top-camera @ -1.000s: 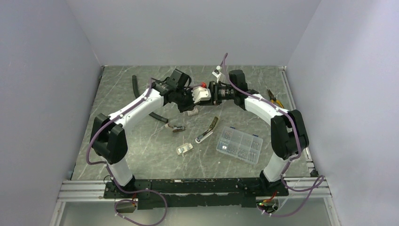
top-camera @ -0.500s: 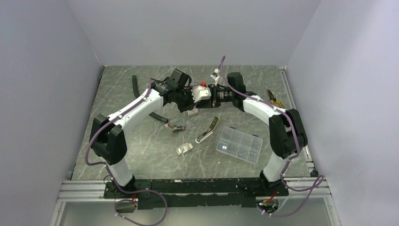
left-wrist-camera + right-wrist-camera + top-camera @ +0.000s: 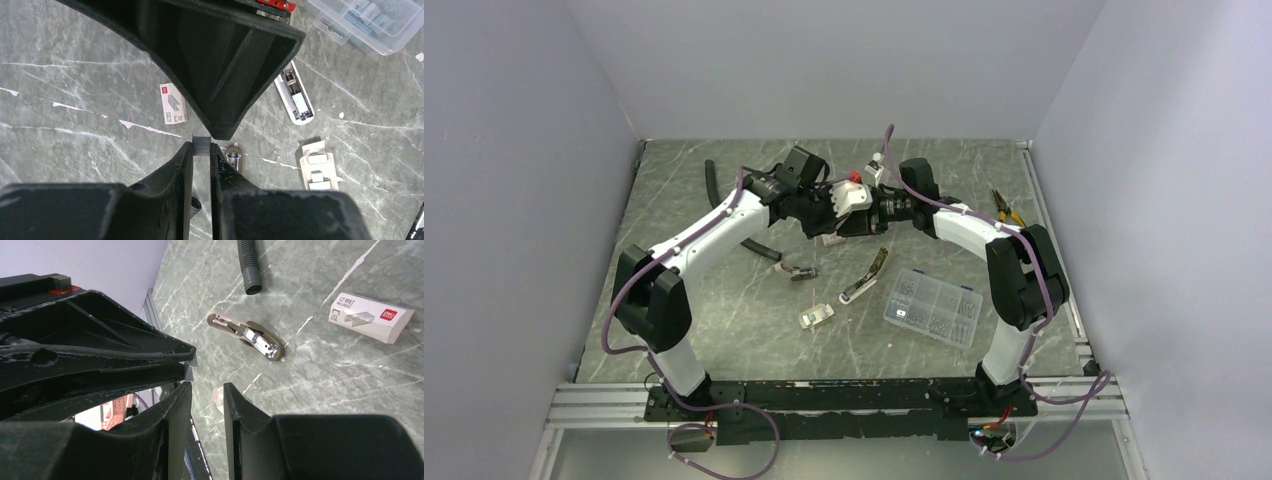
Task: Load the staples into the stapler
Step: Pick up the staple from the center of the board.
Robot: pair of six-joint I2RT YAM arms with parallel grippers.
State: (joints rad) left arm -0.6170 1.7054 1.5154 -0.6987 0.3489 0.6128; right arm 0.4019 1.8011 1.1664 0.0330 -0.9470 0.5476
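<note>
On the table (image 3: 350, 370), below the fingers (image 3: 175, 430): stapler (image 3: 246, 335)

The left arm (image 3: 709, 235) rises from its base, bends at the elbow and stretches forward and inward, with its wrist tilted downward. The left gripper (image 3: 201, 150) is closed, its fingertips pinching a small grey strip of staples (image 3: 201, 144). The right arm (image 3: 969, 222) mirrors that pose, arching inward toward the left gripper. The right gripper (image 3: 207, 390) faces the left gripper nose to nose, its jaws parted by a narrow gap. One of its fingers ends just beside the left gripper's tips.
</note>
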